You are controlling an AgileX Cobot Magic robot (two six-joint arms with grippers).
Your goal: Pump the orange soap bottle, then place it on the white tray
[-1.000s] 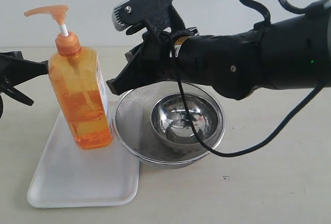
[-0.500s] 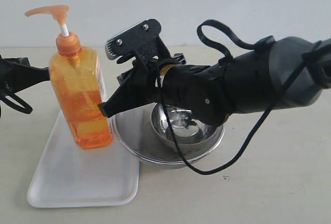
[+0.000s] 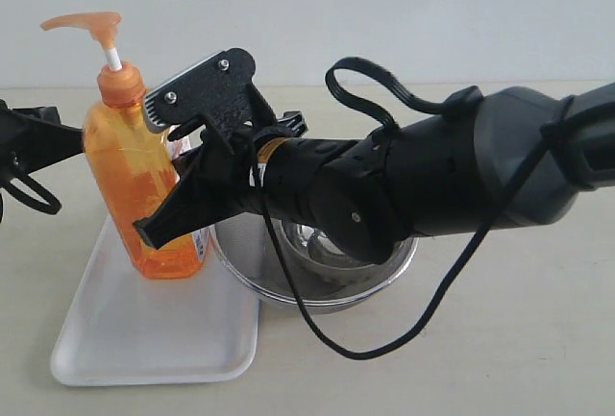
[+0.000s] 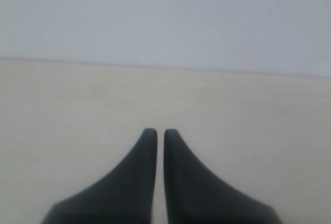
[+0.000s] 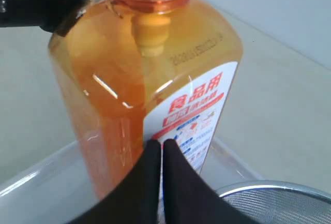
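The orange soap bottle [image 3: 130,181] stands on the far end of the white tray [image 3: 144,339], leaning a little to the left, its pump head [image 3: 82,22] up. My right gripper [image 3: 146,232] is shut, and its tips press against the bottle's side. In the right wrist view the shut gripper [image 5: 159,144] meets the bottle [image 5: 129,79] at the label's edge. My left gripper [image 3: 75,137] sits at the left edge, close beside the bottle's shoulder. In the left wrist view that gripper [image 4: 156,131] is shut on nothing and faces only bare table.
A round steel mesh bowl [image 3: 389,262] holding a smaller steel bowl sits right of the tray, under my right arm; its rim [image 5: 279,193] shows in the right wrist view. A black cable [image 3: 423,310] loops off the right arm. A pale wall runs behind.
My right arm has swung left and down until its shut tips reached the bottle's side. The bottle has shifted and tipped slightly left. The left gripper has stayed put.
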